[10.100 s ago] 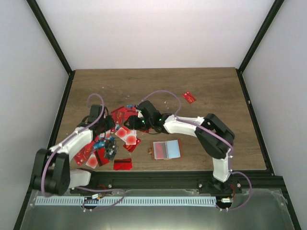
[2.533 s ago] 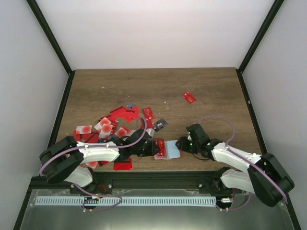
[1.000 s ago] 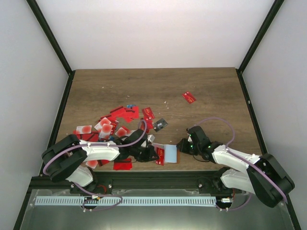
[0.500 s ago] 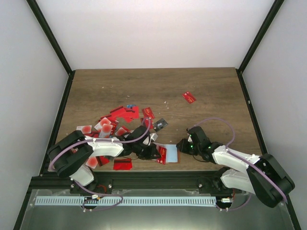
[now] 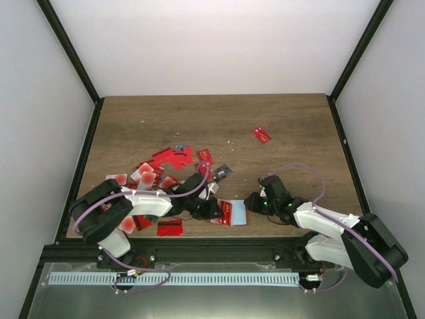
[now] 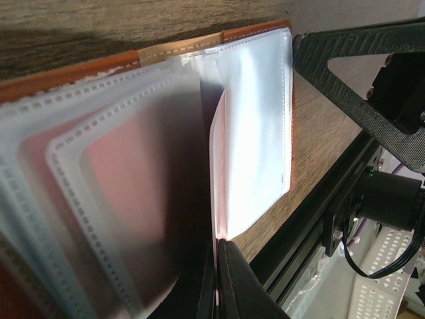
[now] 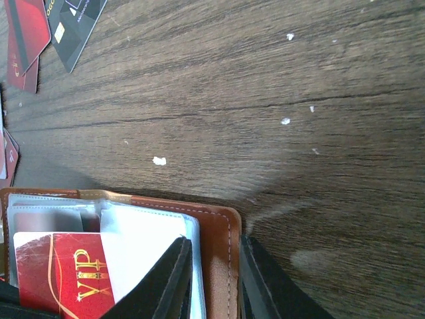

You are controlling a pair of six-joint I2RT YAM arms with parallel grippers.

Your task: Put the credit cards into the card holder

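Front edge of the surface (image 5: 199, 119), about centre. The card holder (image 5: 237, 212) lies open here, just in from the edge, with my two arms reaching in low from either side.

Left jaws: pressed together at the holder's left side. In my left wrist view a thin card stands edge-on between the tips (pale pink along that edge) and runs in among the clear sleeves (image 6: 255, 133). From the right wrist it is a red VIP card (image 7: 63, 269) with gold lettering, lying flat over a sleeve. I cannot tell how far it sits inside a pocket.

Right jaws: a narrow gap, pinching the holder's right-hand cover. One tip is on the clear plastic inside, the other against the outside of the orange-brown leather. The cover has a stitched border and a rounded corner, and it touches the wood.

The other credit cards (image 5: 163, 166) sit in a loose overlapping heap left of centre, reaching under my left forearm. They are mostly red, a few white with a red blotch.
- black card (image 5: 223, 173): apart from the heap, just beyond the holder (probably the dark one with a chip at the top left of my right wrist view).
- near red card (image 5: 170, 228): close to the front edge, beside my left arm.
- far red card (image 5: 261, 135): alone, right of centre, well apart from everything.

White specks (image 7: 158, 160) are scattered on the wood grain near the holder.
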